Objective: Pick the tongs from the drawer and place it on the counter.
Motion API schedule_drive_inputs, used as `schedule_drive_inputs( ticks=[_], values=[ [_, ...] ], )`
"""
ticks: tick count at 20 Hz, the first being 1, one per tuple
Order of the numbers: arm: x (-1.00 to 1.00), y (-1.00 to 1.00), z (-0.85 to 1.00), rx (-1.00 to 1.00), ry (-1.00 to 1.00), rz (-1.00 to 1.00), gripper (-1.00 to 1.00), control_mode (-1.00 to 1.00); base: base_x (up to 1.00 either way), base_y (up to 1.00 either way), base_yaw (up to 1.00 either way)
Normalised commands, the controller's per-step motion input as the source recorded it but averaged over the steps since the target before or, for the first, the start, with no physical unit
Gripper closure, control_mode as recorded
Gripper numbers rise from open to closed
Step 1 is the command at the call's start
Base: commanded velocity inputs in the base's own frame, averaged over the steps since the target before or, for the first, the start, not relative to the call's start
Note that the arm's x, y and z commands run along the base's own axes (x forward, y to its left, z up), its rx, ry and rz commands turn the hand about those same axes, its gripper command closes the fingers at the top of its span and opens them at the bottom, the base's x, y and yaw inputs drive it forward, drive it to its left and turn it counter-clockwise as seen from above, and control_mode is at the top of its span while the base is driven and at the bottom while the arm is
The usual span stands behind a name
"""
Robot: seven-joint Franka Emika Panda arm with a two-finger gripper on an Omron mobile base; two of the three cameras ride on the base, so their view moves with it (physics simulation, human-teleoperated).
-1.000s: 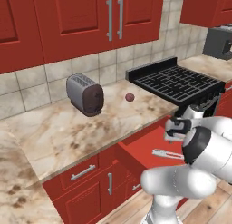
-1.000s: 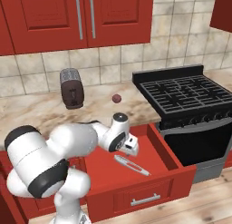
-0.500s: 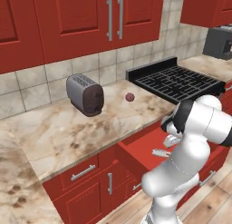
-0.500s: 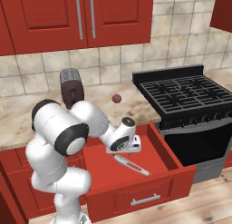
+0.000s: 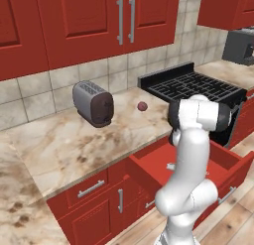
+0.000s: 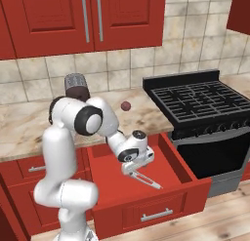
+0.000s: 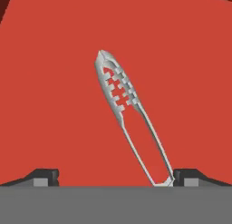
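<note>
Red kitchen, wide shallow red drawer (image 6: 183,159) pulled out; slim silvery metal tongs (image 6: 145,178) flat on its floor near the front. Two-finger gripper (image 6: 131,170) released, directly above the tongs' joined end.

Slim silvery tongs (image 7: 129,123) flat on the floor of the open red drawer (image 6: 193,186).

You see a glossy white arm (image 6: 63,152) of rounded segments, dark joint bands, and small dark-tipped gripper (image 6: 131,169).
</note>
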Motion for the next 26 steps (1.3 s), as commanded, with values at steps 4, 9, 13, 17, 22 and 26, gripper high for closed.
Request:
schedule_drive_inputs(
  ticks=[4, 9, 13, 17, 22, 26],
  values=[
    [0.31, -0.28, -0.59, -0.16, 0.00, 0.37, -1.00, -1.00, 0.00, 0.00, 0.00],
    [0.28, -0.27, -0.71, -0.15, 0.02, 0.34, -1.00, -1.00, 0.00, 0.00, 0.00],
    [0.26, -0.29, -0.70, -0.13, 0.01, 0.32, -1.00, -1.00, 0.00, 0.00, 0.00],
    [0.18, -0.23, -0.72, -0.14, 0.00, 0.29, -1.00, -1.00, 0.00, 0.00, 0.00],
    [0.17, -0.12, -0.68, -0.18, 0.03, 0.25, 1.00, -1.00, 0.00, 0.00, 0.00],
    [0.01, -0.15, -0.61, -0.16, 0.03, 0.21, 1.00, -1.00, 0.00, 0.00, 0.00]
  ],
)
